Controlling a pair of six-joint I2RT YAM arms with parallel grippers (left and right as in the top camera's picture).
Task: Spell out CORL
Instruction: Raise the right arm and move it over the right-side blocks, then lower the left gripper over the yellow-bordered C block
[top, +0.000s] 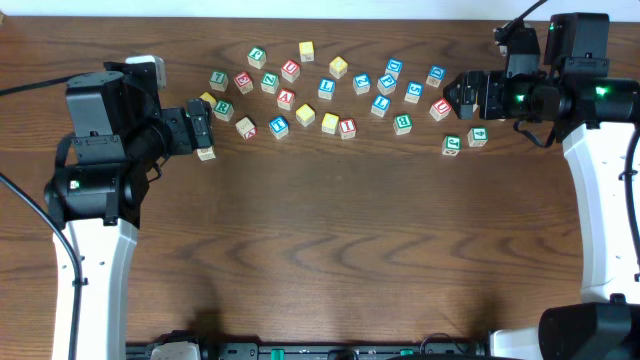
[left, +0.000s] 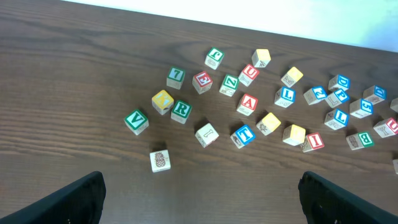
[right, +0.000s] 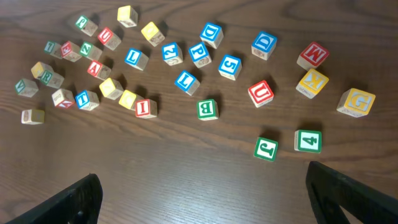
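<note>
Small wooden cubes lie scattered along the far middle of the table. The white cube with a green R (left: 181, 110) (top: 222, 108) touches a yellow-faced cube (left: 162, 99). A white cube with a blue L (left: 285, 96) (right: 134, 57) sits further right, and a second blue L (left: 339, 117) (right: 186, 81) beyond it. More yellow-faced cubes (left: 269, 122) (left: 294, 134) lie between; I read no C or O on them. My left gripper (left: 202, 202) (top: 203, 125) is open at the left end of the cluster. My right gripper (right: 205, 202) (top: 458, 95) is open at the right end. Neither holds anything.
A pale picture cube (left: 160, 160) lies closest to the left fingers. Green J (right: 266, 148) and green 4 (right: 308, 140) cubes lie just ahead of the right fingers. Red U (right: 260, 93) and red M (right: 313, 55) cubes sit behind them.
</note>
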